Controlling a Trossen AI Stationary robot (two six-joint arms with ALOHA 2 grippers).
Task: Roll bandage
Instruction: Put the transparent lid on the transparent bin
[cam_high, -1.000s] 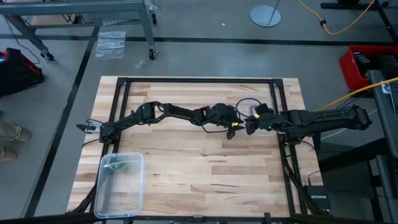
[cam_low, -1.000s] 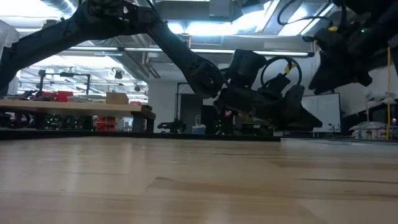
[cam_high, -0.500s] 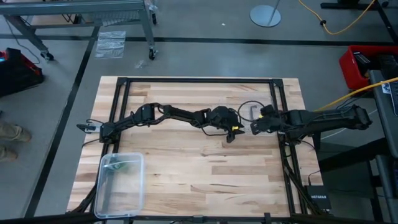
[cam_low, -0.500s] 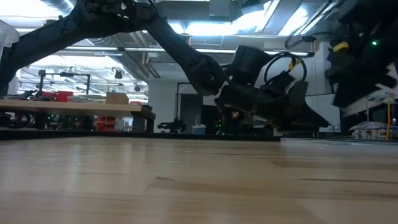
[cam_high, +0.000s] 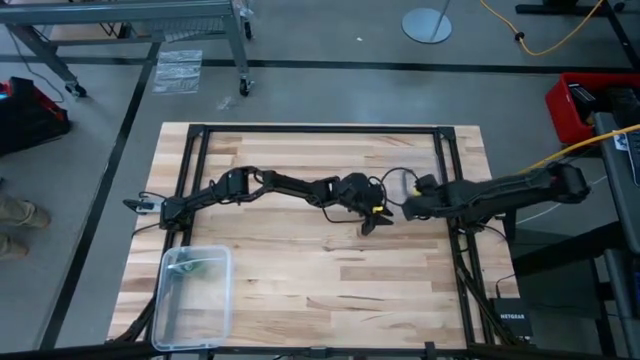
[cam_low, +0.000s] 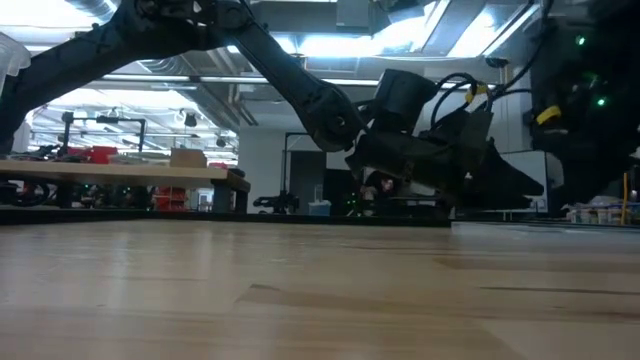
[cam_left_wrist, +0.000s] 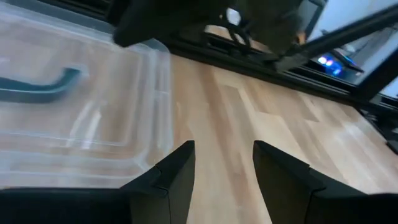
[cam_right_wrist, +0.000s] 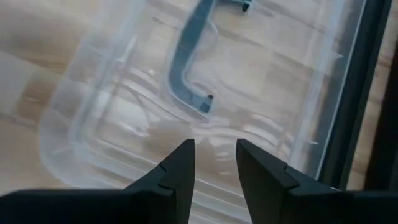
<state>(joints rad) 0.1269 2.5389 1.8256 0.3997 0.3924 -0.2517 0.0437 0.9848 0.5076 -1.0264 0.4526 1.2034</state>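
No green bandage shows in any view. My left gripper (cam_high: 368, 220) is open and empty, above the middle of the wooden table; it also shows in the left wrist view (cam_left_wrist: 224, 152). My right gripper (cam_high: 404, 207) is open and empty, just to the right of the left one, their tips close together; it also shows in the right wrist view (cam_right_wrist: 214, 146). A clear plastic box (cam_high: 195, 295) stands at the table's near left corner. Both wrist views show clear plastic (cam_left_wrist: 81, 124) (cam_right_wrist: 124, 112) with a blue-grey curved handle (cam_right_wrist: 186, 56).
A black metal frame (cam_high: 190, 150) runs around the table top, and a black rail (cam_right_wrist: 367, 93) runs beside the clear plastic. A dark cable loop (cam_high: 398, 175) lies by the right wrist. Bare wood (cam_high: 330, 280) lies toward the near edge.
My right gripper has drawn back a little toward the table's right edge. My left gripper has shifted slightly toward the near edge. The two grippers stand a bit farther apart than before.
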